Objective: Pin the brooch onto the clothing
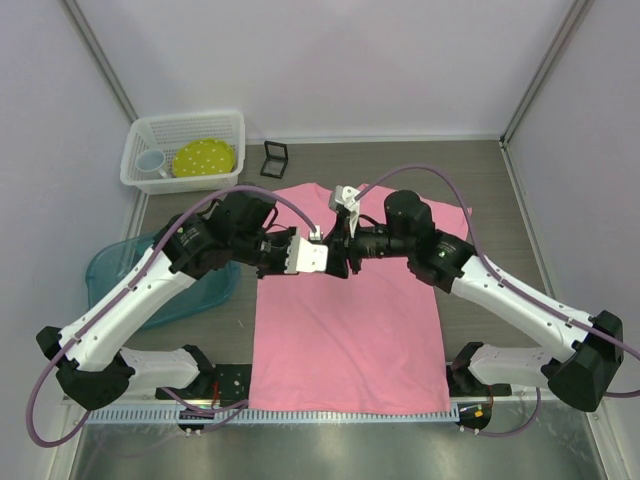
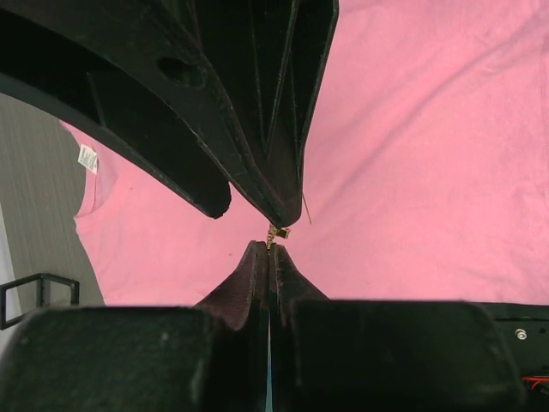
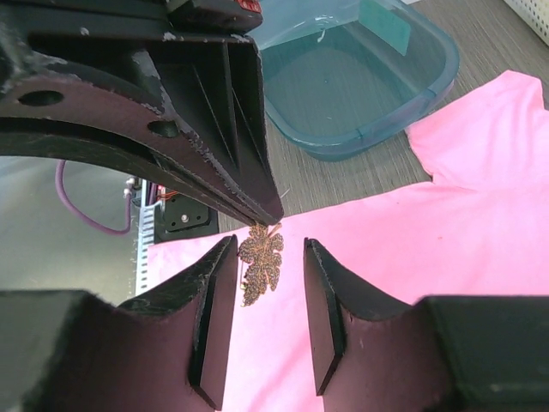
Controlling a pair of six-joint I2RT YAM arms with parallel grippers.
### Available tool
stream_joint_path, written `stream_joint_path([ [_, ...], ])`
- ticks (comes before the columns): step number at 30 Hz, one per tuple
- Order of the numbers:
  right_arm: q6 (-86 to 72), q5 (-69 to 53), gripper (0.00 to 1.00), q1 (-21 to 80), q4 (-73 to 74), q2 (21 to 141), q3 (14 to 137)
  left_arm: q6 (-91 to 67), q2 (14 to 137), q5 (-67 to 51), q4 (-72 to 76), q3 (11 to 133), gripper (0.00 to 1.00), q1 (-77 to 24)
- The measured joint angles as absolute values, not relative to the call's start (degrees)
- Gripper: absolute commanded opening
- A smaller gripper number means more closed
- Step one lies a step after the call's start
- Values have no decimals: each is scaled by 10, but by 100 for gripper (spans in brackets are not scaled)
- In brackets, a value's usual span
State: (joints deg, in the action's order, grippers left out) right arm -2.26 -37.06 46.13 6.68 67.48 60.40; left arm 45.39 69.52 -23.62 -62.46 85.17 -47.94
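Left gripper (image 2: 270, 251) is pinched tight on the brooch (image 3: 260, 262), up in the air over the shirt (image 1: 345, 340), which lies flat in the middle of the table (image 1: 480, 170). Right gripper (image 3: 268, 249) is spread either side, not touching. Nothing pinned yet, so all the fastening is left.

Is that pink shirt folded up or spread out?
Spread out: the shirt lies flat on the table, its full length showing, with no folds.

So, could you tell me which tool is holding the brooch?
The left tool, shut on the brooch; the right tool stands open around it.
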Motion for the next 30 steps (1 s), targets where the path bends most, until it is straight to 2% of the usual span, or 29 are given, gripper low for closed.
stream_joint_path([
  [3, -17, -363, 37, 464, 69, 675, 602, 454, 695, -236, -625, 852, 0, -479],
  [5, -15, -359, 30, 466, 69, 675, 602, 454, 696, -236, -625, 852, 0, -479],
  [6, -12, -357, 23, 467, 69, 675, 602, 453, 697, -236, -625, 852, 0, -479],
  [7, -10, -355, 10, 468, 69, 675, 601, 453, 698, -236, -625, 852, 0, -479],
  [8, -5, -352, 1, 469, 70, 675, 601, 452, 699, -236, -625, 852, 0, -479],
  [11, 3, -345, 1, 474, 72, 675, 601, 446, 701, -233, -625, 852, 5, -479],
  [12, 4, -343, 1, 474, 73, 675, 601, 442, 702, -232, -626, 852, 16, -479],
  [15, 8, -334, 1, 474, 73, 675, 601, 428, 705, -231, -624, 852, 39, -479],
  [18, 10, -331, 1, 467, 73, 675, 601, 417, 704, -242, -624, 852, 51, -464],
  [24, 6, -334, 1, 436, 59, 657, 602, 336, 687, -369, -583, 852, 53, -274],
  [27, -28, -338, 1, 417, 11, 645, 607, 248, 651, -446, -488, 820, 51, -197],
  [30, -80, -337, 1, 406, -67, 639, 610, 105, 593, -520, -332, 735, 50, -165],
])
